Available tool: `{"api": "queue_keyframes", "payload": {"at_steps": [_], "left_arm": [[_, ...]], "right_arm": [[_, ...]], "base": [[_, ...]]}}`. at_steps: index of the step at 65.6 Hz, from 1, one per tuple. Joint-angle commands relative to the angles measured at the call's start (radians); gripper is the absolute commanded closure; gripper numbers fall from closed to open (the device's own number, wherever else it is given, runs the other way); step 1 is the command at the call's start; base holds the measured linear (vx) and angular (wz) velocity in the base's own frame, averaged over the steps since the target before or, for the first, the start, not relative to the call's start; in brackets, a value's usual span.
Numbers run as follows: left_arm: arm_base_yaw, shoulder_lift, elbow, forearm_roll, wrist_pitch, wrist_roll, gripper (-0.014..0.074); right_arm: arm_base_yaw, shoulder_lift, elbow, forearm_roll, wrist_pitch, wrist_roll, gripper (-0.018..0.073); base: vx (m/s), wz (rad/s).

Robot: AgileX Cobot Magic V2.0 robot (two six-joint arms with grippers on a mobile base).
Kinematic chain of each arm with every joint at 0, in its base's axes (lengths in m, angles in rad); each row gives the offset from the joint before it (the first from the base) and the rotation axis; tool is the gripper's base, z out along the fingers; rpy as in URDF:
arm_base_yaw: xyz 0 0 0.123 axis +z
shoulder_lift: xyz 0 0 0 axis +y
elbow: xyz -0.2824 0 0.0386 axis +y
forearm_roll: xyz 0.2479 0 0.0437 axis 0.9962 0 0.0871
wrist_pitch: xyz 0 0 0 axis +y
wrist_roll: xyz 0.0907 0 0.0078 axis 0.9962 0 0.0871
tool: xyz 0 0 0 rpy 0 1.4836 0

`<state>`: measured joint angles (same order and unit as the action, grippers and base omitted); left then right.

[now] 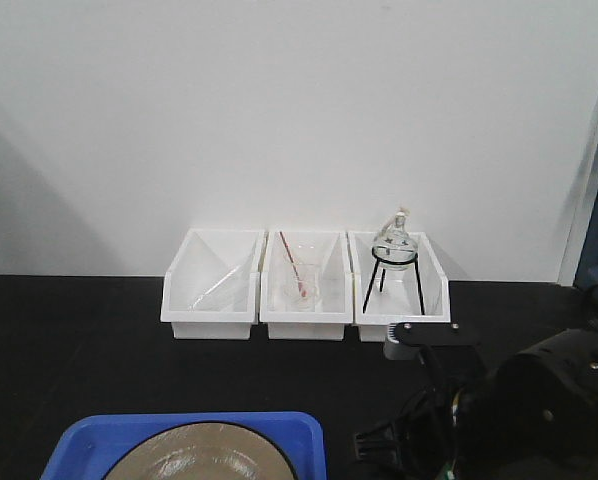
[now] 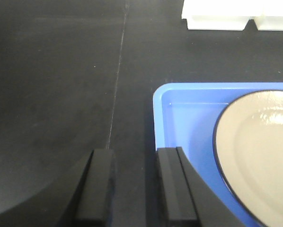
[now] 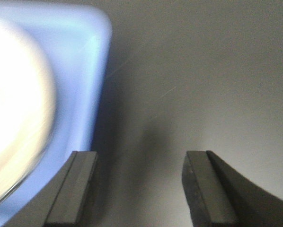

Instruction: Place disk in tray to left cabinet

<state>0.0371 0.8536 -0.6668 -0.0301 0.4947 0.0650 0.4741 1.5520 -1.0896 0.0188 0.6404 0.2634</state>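
The left gripper stood with its jaws apart and holding nothing. Its outer finger hung over the bare black table. Its inner finger overlapped the left rim of the blue tray, so the rim lay at the inner edge of the gap, not squarely within it.

The right gripper was likewise parted and empty. In its wrist view one finger lay over the tray's right edge and the other over the table. That picture was badly blurred, so whether the finger touched the rim could not be determined.

The disk lay flat inside the tray and filled most of its width. Only a strip of blue floor showed between the plate's black edge and the left wall.

The tray lay low and near the robot, with its long axis running side to side. Each gripper faced one short end, and the right arm appeared clearly nearer.

By judgement, a two-handed lift by the end rims was being prepared, and the left jaws needed a small shift inward.

Three white bins stood against the wall, well behind the tray. The cabinet was not in view.
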Motion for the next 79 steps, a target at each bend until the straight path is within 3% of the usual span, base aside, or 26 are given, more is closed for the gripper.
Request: {"api": "queue_keyframes", "payload": {"at_steps": [1,7,20,38,54,67,79], "left_arm": [[-0.005,0.055,-0.064,-0.026,-0.055,0.0,0.0235],[-0.005,0.122,-0.086,-0.077,-0.039,0.031,0.0235],[-0.005,0.287,-0.134,-0.201,0.004,0.152,0.0235],[-0.005,0.523,-0.237,-0.218,0.005,0.232,0.0235],[-0.005,0.696,-0.332,-0.22,0.014,0.232,0.0235],[-0.005,0.808,-0.359,-0.296,0.023,0.272,0.0235],[-0.005,0.85,-0.359,-0.306,0.023,0.295,0.0235]], "right_arm": [[-0.032,0.009,-0.056,0.162,-0.001,-0.156,0.0118],[-0.046,0.041,-0.078,0.204,-0.002,-0.212,0.0118],[-0.045,0.098,-0.099,0.223,-0.046,-0.215,0.0118],[-0.045,0.168,-0.136,0.329,-0.059,-0.217,0.0118],[-0.045,0.187,-0.136,0.341,-0.084,-0.217,0.0118],[-0.045,0.219,-0.136,0.349,-0.094,-0.217,0.0118],[-0.045,0.252,-0.136,0.363,-0.115,-0.217,0.0118]], "base": [[0.0,0.0],[0.0,0.0],[0.0,0.0],[0.0,0.0],[0.0,0.0],[0.0,0.0],[0.0,0.0]]}}
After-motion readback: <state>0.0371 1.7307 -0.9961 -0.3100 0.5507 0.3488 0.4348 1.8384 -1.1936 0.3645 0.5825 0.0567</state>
